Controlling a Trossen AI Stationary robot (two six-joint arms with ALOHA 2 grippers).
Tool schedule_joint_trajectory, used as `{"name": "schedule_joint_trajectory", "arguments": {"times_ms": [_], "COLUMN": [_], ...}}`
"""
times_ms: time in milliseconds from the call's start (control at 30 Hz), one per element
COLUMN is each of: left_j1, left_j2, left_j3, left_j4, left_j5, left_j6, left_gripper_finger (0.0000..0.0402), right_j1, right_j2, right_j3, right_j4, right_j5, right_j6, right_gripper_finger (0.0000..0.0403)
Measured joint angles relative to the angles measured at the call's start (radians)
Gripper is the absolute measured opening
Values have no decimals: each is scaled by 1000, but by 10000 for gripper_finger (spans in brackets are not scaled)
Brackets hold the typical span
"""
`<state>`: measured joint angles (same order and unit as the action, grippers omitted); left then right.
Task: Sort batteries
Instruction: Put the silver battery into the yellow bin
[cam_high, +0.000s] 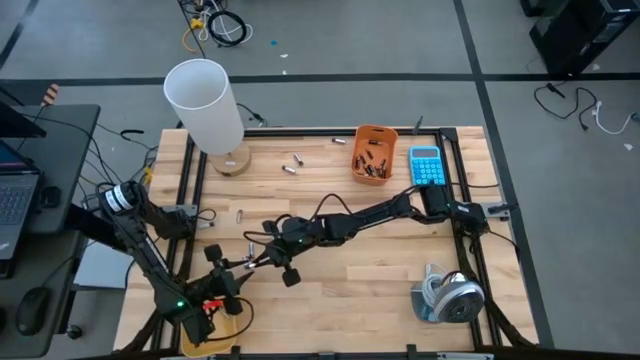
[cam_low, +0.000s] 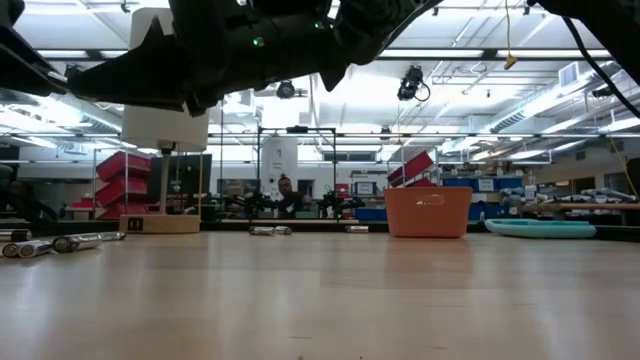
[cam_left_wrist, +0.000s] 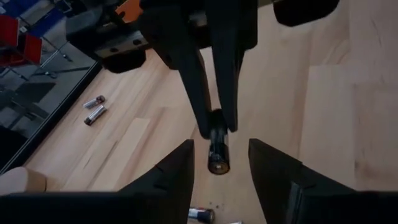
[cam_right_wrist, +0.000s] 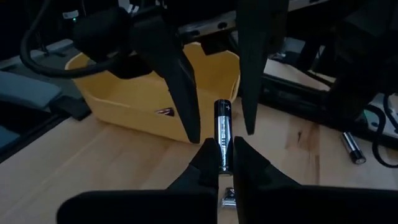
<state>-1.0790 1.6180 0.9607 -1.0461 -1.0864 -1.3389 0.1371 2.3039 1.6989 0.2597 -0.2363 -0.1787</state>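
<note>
A black battery (cam_right_wrist: 222, 127) hangs above the table's near left part, with my right gripper (cam_right_wrist: 222, 163) shut on it. My left gripper (cam_left_wrist: 221, 165) is open. Its two fingers (cam_right_wrist: 183, 93) stand on either side of the battery's free end without touching it. In the high view the two grippers meet nose to nose, left gripper (cam_high: 238, 268) and right gripper (cam_high: 258, 258). Loose batteries (cam_high: 293, 162) lie on the wood at the far side, and others lie near the left edge (cam_low: 60, 243). An orange bin (cam_high: 375, 152) holds several more. My right gripper pinches the battery's near end (cam_right_wrist: 223, 155) between its two fingers. The battery lies along the fingers and sticks out past their tips (cam_left_wrist: 217, 152). The fingers come nearly level from the table's right side. The battery is lifted clear of the table.
A yellow bin (cam_right_wrist: 155, 93) stands just behind my left gripper at the near left corner. A white cylinder (cam_high: 205, 100) on a wooden base stands at the far left. At the far right lies a blue calculator (cam_high: 428, 165), and at the near right a grey roll (cam_high: 450, 297).
</note>
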Motion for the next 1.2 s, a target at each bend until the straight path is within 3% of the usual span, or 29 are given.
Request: {"name": "schedule_joint_trajectory", "arguments": {"times_ms": [367,1033,1200], "left_j1": [-2,-2,-2], "left_j2": [0,0,0], "left_j3": [0,0,4], "left_j4": [4,5,3], "left_j5": [2,2,10], "left_j6": [2,1,0], "left_gripper_finger": [140,29,20], "right_j1": [0,0,0], "right_j2": [0,0,0], "right_j3": [0,0,1], "right_j4": [0,-2,-7], "right_j5": [0,-5,0], "right_j6": [0,0,7], "right_gripper_finger": [13,14,71]}}
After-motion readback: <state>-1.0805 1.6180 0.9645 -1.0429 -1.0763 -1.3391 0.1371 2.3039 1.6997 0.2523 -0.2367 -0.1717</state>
